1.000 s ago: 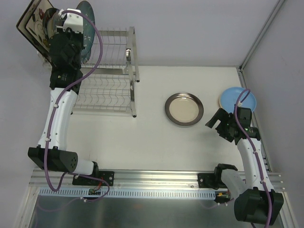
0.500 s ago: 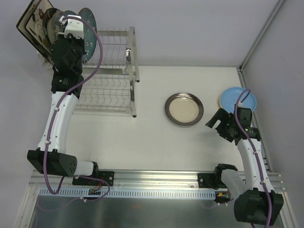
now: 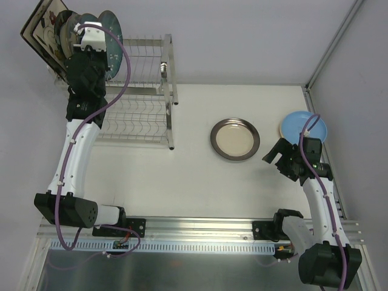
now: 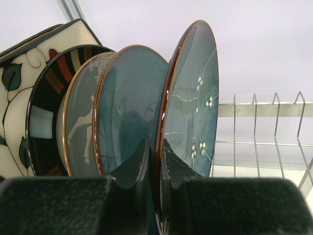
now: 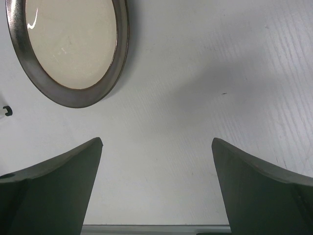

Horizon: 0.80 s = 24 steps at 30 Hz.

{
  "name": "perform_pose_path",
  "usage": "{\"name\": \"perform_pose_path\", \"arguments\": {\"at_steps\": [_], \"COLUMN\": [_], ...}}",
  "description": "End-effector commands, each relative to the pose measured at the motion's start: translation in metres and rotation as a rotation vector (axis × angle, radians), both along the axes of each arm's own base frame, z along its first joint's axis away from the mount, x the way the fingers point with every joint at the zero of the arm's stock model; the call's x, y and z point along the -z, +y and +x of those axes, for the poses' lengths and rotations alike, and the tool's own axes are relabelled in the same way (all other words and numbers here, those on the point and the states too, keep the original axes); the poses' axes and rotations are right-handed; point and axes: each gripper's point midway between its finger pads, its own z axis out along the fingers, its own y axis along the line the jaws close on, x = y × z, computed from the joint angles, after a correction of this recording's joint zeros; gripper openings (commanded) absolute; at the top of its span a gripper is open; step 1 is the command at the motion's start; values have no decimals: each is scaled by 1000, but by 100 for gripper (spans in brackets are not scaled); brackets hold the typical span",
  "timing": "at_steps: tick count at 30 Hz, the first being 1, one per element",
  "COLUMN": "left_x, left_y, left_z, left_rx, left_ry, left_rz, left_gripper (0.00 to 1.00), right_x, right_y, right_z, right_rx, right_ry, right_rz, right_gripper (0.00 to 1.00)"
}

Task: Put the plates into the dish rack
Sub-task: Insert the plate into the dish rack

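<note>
At the far left end of the dish rack (image 3: 145,115), on its upper tier, a square floral plate (image 3: 40,25) is seen standing on edge. It is followed to the right by a dark banded plate (image 4: 41,122), a grey-teal plate (image 4: 80,127), a plain teal plate (image 4: 124,107) and a blossom-marked teal plate (image 3: 113,37), all on edge and close together. The rack's wire slots to the right of these plates are unfilled. The left gripper (image 4: 156,164) is set at the lower rim of the blossom-marked teal plate, with its jaws clamped together on that edge. Compared with a second ago, this gripper and its plate are found slightly nearer the rack's front, and more of the plates behind them is uncovered in the overhead view. To the right of the rack and well apart from it, a round dark-rimmed cream plate (image 3: 235,139) lies flat on the tabletop (image 3: 200,188), unmoved. Farther right again, a light blue plate (image 3: 303,127) lies flat, also unmoved. The right gripper (image 3: 276,159) is held just on the near side of it, over bare tabletop, with its jaws spread wide apart and nothing between them, in the same place as before.
</note>
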Motion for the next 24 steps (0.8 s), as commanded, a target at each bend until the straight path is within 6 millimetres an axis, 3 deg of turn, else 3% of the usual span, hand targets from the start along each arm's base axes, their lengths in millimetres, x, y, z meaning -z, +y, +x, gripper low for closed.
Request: {"name": "perform_pose_path", "arguments": {"at_steps": [1, 13, 24], "left_x": [-86, -86, -107], "left_y": [28, 30, 27], "left_z": [-56, -61, -64], "left_rx": [-123, -131, -115], "left_ry": [-320, -334, -412], "left_rz": [-60, -76, -72], "left_gripper": [0, 0, 0], "right_x": [-10, -9, -10], "right_y": [1, 1, 0], "right_z": [4, 1, 1], "right_rx": [-10, -7, -8], "right_ry": [-42, -43, -43], "right_rz": [-6, -6, -11], "right_gripper": [100, 100, 100]}}
